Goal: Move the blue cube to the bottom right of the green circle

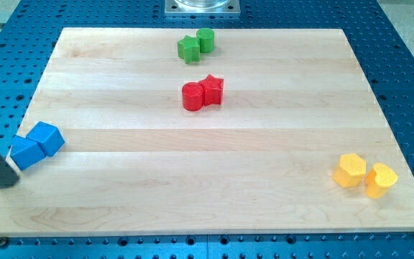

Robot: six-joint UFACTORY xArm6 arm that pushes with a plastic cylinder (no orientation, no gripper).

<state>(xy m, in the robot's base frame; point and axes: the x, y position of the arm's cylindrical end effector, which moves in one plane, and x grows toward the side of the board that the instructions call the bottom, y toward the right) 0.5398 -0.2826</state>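
Observation:
The blue cube [47,138] sits at the board's left edge, touching a second blue block [25,153] on its lower left whose shape I cannot make out. The green circle [205,39] is at the view's top centre, touching a green star [188,49] on its left. My dark rod comes in from the view's left edge. My tip [11,181] rests at the board's left edge, just below and left of the second blue block and close to it. I cannot tell whether they touch.
A red circle [192,96] and a red star [213,89] touch each other near the board's centre. A yellow hexagon [351,170] and a yellow heart [381,180] sit at the bottom right. The wooden board [207,208] lies on a blue perforated table.

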